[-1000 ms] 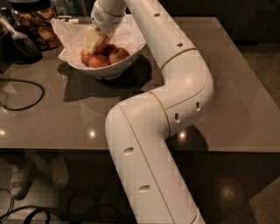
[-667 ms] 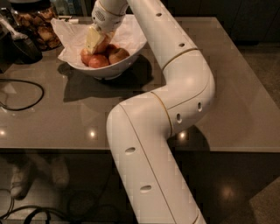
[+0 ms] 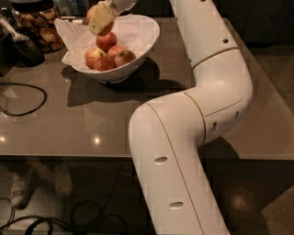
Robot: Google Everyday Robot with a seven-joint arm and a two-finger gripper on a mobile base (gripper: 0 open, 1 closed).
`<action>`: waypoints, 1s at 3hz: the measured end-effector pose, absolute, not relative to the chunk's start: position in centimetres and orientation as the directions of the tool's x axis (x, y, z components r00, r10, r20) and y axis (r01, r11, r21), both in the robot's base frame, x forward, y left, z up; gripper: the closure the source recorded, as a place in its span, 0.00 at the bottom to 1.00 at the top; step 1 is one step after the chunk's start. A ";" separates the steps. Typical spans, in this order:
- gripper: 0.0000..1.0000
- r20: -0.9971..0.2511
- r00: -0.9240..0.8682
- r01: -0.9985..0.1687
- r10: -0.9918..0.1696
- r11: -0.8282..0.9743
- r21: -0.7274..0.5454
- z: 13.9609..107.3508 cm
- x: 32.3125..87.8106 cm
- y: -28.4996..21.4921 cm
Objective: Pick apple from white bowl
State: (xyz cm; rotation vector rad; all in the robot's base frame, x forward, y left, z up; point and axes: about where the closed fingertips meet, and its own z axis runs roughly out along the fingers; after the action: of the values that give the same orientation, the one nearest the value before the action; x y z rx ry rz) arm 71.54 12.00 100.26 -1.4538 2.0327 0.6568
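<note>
gripper [image 3: 102,22]: far left of the scene, above the far side of the white bowl, pale fingers clamped on the apple
apple [image 3: 92,12]: held above the pile, red skin showing beside a finger
white bowl [image 3: 138,62]: far left on the table [image 3: 92,133], paper-lined, at least 3 smaller apples [image 3: 106,41] inside
snack container [image 3: 41,27]: left of the bowl

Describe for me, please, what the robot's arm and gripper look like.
The arm is glossy white, made of thick rounded tubes with bulging joints. It has thin tan seam lines at the joints and small dark oval recesses in its shells. No outside cables show on it. The gripper, at the top left above the bowl, is pale cream-yellow and blocky.
</note>
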 end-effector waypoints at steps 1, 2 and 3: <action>1.00 -0.744 -0.185 -0.973 -0.642 0.226 0.047 103.1 70.1 11.9; 1.00 -0.752 -0.184 -0.972 -0.633 0.231 0.044 103.1 70.5 12.3; 1.00 -0.752 -0.184 -0.972 -0.633 0.231 0.044 103.1 70.5 12.3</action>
State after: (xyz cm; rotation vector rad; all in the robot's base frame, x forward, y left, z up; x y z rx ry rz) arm 70.54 12.33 103.08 -1.4703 1.8996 0.7179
